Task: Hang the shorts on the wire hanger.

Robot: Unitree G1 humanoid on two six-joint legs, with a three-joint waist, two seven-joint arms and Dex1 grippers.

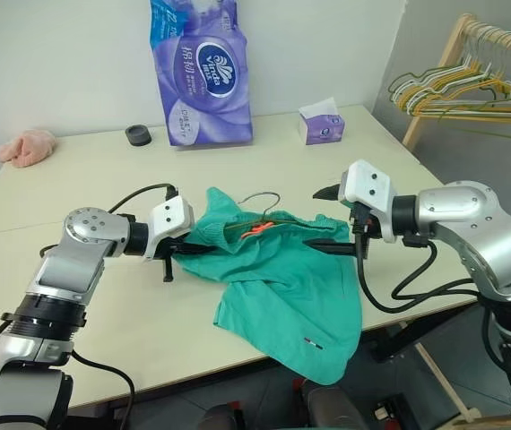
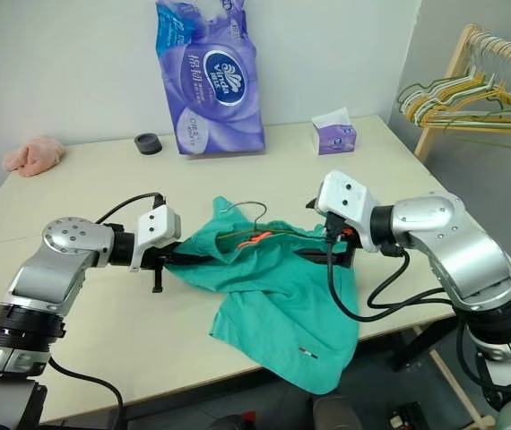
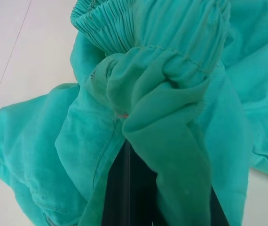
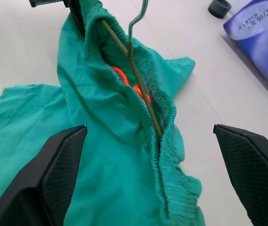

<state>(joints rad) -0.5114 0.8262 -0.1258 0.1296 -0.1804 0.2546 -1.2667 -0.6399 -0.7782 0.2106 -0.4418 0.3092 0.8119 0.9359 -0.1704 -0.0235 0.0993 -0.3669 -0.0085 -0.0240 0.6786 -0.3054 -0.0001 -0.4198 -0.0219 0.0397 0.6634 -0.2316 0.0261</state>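
Teal-green cloth hangs nearest, where one leg of the shorts (image 1: 282, 296) droops over the front edge of the desk (image 1: 103, 179), a small white-red tag showing on it. Their gathered waistband is lifted off the desk and held only at one end, by the left jaws. Inside the open waistband lies the wire hanger (image 4: 133, 66), its thin olive wire running along the elastic and its hook rising out of the cloth on the side away from the robot; something orange shows in the opening beside the wire.

At one end of the waistband, the left gripper (image 1: 184, 250) has its jaws pressed together, pinching a bunched fold of the elastic; in the left wrist view the cloth wraps right around the dark fingers. At the other end, the right gripper (image 4: 157, 179) has its jaws spread wide, 1 black finger (image 4: 54, 174) on each side of the waistband, and the cloth lies loose between them without being gripped.

Beyond both sets of jaws, well apart from the shorts, stand a purple tissue pack (image 1: 200, 72), a small tissue box (image 1: 320, 121) and a black ring (image 1: 138, 135). A pink cloth (image 1: 27, 146) lies at the far left corner. Past the right jaws, off the desk, a bunch of hangers (image 1: 457, 90) hangs on a wooden rack (image 1: 439, 76).
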